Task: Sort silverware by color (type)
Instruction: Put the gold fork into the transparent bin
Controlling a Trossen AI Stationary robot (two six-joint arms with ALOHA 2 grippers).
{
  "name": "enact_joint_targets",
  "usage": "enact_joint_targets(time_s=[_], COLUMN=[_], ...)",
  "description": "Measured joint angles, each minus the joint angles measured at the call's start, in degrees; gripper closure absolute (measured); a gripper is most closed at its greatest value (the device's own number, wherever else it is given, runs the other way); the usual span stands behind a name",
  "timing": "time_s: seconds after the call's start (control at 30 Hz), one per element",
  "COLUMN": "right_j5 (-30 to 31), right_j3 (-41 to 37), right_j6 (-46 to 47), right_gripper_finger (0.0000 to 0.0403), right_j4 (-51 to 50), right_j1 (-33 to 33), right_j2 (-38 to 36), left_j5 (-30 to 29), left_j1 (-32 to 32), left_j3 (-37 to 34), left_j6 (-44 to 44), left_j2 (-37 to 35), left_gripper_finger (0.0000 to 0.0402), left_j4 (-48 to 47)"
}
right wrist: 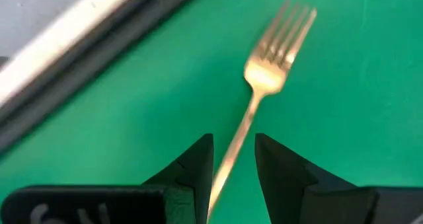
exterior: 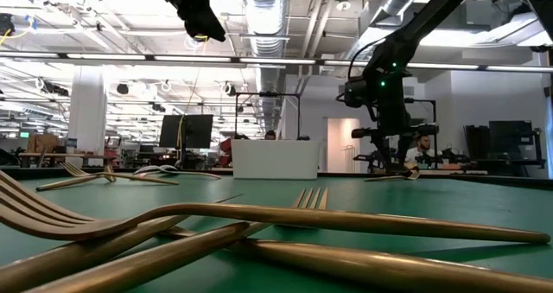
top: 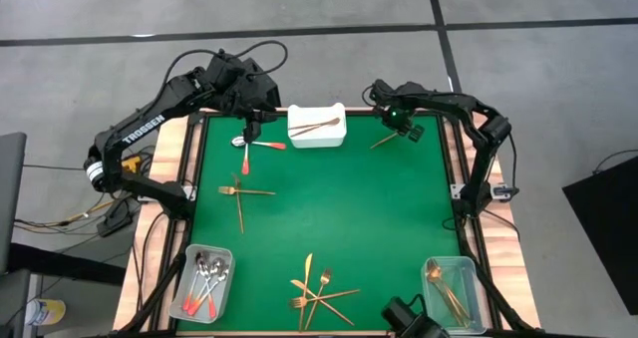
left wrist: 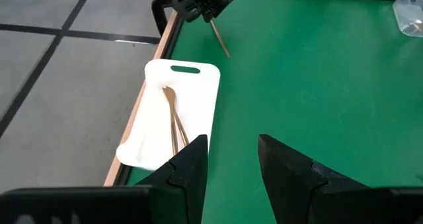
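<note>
On the green table [top: 329, 208], the right pincer [right wrist: 232, 159] hovers over a gold fork [right wrist: 277, 52]; left pincer [left wrist: 231, 159] parted

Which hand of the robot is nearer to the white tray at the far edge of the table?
The left hand is nearer: it hangs just beside the white tray, on the tray's left. The right hand is farther away on the other side, over a gold fork.

On the green mat [top: 359, 208] sit one white tray [top: 317, 126] and two clear bins [top: 206, 283], two red-handled spoons [top: 246, 151] lying loose, and two robot arms [top: 150, 119]; the gold pieces [top: 317, 290] overlap too much to count.
</note>
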Motion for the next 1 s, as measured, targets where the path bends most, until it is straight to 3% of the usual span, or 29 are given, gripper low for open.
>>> enact_joint_targets(time_s=[0.6,1.0], right_j5=[-2.54,1.37], right_j3=[0.31,-0.13], right_j6=[2.64,-6.95], right_gripper_finger=[0.0274,0.0389], right_j4=[0.18,3.3], right_j1=[4.44,8.28], right_j2=[7.29,4.56], left_j5=[0.09,0.0], left_j1=[0.0,0.0], left_j3=[-0.02,-0.02], left_j6=[-1.3,-0.06], left_j2=[0.02,0.02], left_gripper_finger=[0.0281,0.0281], left_j4=[-3.16,-2.19])
